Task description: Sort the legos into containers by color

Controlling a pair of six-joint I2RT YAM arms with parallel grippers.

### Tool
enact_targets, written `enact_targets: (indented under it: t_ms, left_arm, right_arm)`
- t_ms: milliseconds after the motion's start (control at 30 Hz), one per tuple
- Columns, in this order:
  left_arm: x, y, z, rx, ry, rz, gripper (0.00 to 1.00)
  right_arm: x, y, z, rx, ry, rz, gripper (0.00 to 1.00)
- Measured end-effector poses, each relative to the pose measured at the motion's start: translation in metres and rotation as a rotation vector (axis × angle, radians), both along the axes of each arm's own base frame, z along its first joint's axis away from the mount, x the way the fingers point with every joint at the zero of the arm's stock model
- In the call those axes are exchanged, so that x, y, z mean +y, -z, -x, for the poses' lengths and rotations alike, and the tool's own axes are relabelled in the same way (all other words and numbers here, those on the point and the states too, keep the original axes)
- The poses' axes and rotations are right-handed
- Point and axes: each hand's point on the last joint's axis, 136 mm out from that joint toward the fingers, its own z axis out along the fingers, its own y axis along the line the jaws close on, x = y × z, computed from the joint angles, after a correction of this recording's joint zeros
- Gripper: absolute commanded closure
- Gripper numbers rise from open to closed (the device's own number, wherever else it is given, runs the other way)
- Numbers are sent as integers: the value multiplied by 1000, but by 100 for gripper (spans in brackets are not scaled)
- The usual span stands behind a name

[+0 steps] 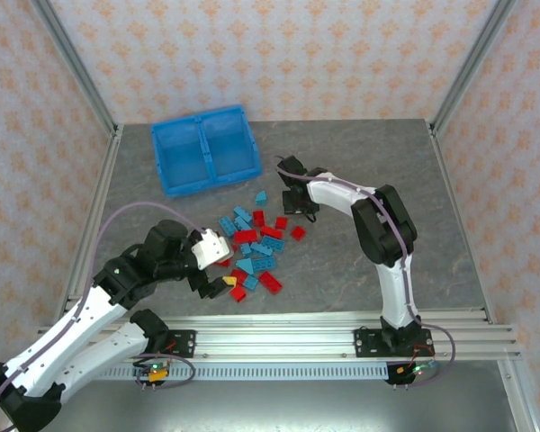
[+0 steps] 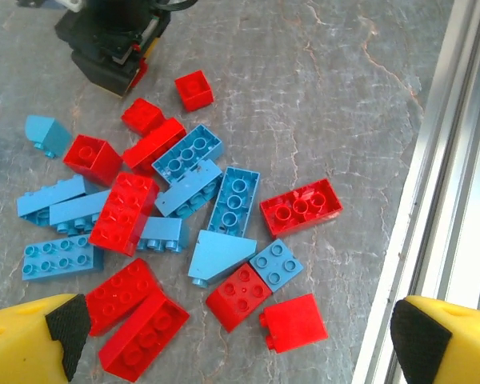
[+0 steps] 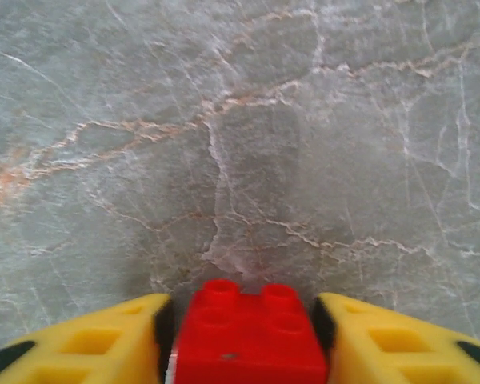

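Right end effector (image 3: 244,352) pinches red lego (image 3: 250,324) between both fingers.

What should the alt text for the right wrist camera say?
A red lego brick is pinched between the right arm's two yellow fingers, studs showing. Behind it stretches a grey, veined stone-look tabletop.

Red and light blue studded legos (image 1: 252,252) lying in a loose pile, several touching or overlapping, one red four-stud brick (image 3: 252,340) sitting studs-up, being clamped by the right gripper (image 3: 242,324), translucent blue two-compartment bin (image 1: 204,149) standing upright, well apart beyond the pile
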Motion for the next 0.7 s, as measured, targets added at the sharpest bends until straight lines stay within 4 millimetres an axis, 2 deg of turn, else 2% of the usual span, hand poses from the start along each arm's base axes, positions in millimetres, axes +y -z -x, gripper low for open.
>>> enact_targets:
  t_ms: [100,200,300,400,467,533,600,700]
  left_arm:
    - [1,-5,1,-30,10,5,0]
    - [3,-13,1,-70,8,19,0]
    - [9,-20,-1,-117,-22,21,1]
    - [18,-32,-2,-192,-56,33,1]
    - [26,-38,-2,-251,-85,42,1]
    - [33,-45,-2,-300,-119,47,0]
    - [41,-48,-6,-331,-163,37,0]
    - [53,-48,-14,-350,-233,3,0]
  right_arm:
    - [-1,-3,3,-10,1,-11,69]
    - [-6,-21,14,-34,-1,-24,69]
    - [7,-71,18,-134,-29,-85,69]
    - [39,-136,27,-282,-94,-196,68]
    - [67,-177,33,-377,-146,-280,68]
    - [93,-209,32,-453,-180,-351,69]
    - [108,-229,20,-509,-178,-385,69]
    - [131,-245,-20,-581,-145,-402,69]
